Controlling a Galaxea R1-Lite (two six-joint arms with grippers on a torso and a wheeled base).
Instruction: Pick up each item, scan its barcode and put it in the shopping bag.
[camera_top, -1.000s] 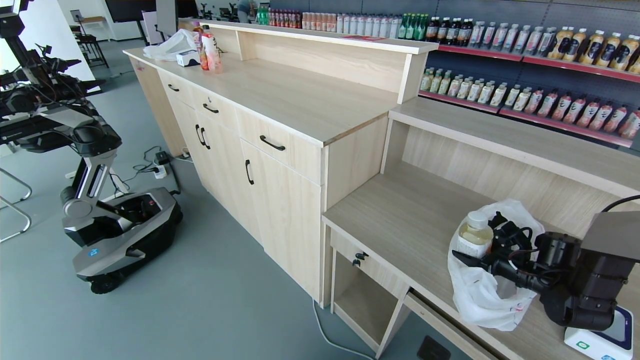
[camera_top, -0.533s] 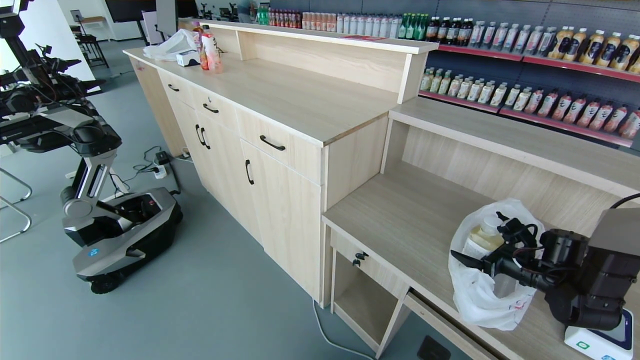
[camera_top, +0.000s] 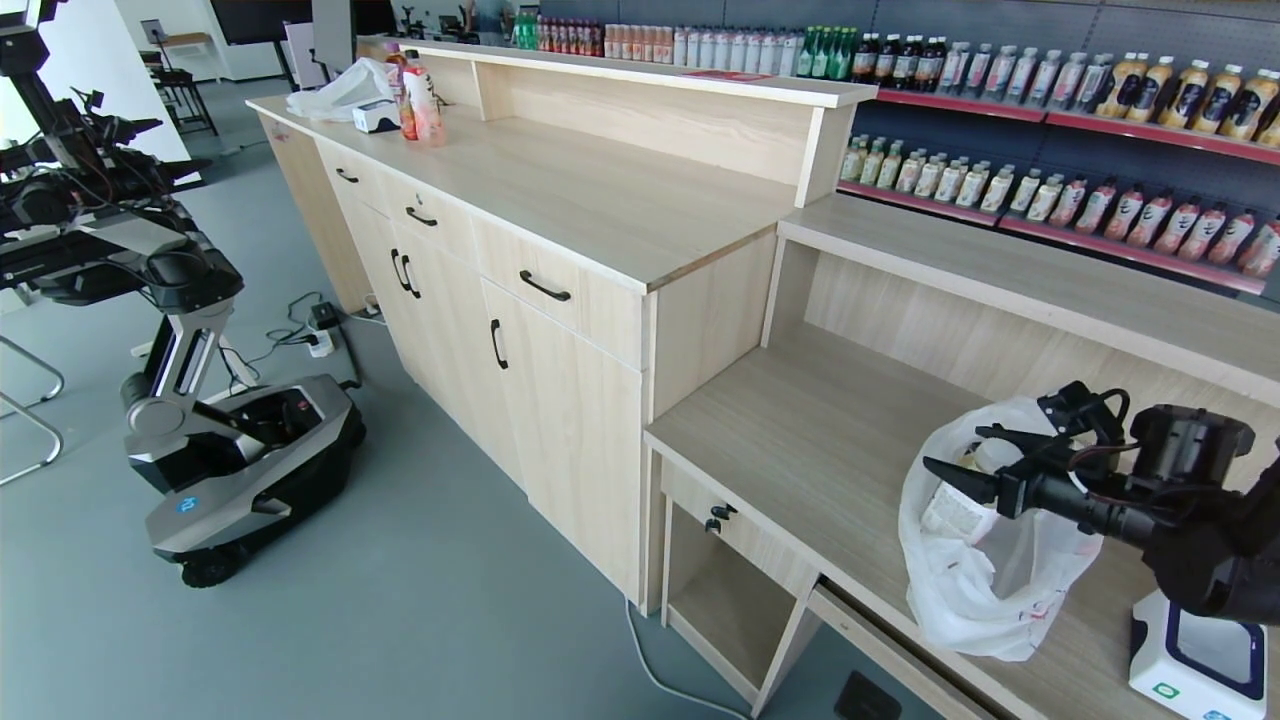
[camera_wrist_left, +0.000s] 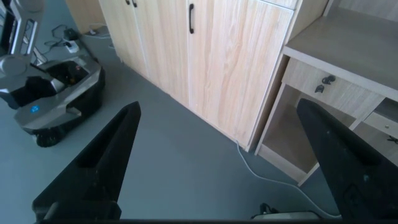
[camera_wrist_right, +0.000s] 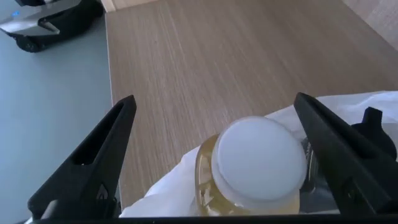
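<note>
A white shopping bag (camera_top: 985, 570) stands on the low desk (camera_top: 820, 440) at the right. A bottle of yellow liquid with a white cap (camera_wrist_right: 258, 158) sits inside the bag (camera_wrist_right: 354, 106); its label (camera_top: 948, 512) shows through the bag's mouth. My right gripper (camera_top: 960, 450) hangs just above the bag's mouth, open, its fingers wide on either side of the cap without touching it (camera_wrist_right: 214, 102). The left gripper (camera_wrist_left: 217, 109) is open with nothing in it, over the grey floor beside the cabinet doors (camera_wrist_left: 217, 43).
A white scanner (camera_top: 1195, 660) stands at the desk's near right edge. The tall counter (camera_top: 600, 200) to the left carries bottles and another bag (camera_top: 345, 90). Drink shelves (camera_top: 1050, 190) line the back. Another robot (camera_top: 200, 440) is parked on the floor at left.
The bottle has stayed in the bag. My right gripper has opened and risen almost straight up.
</note>
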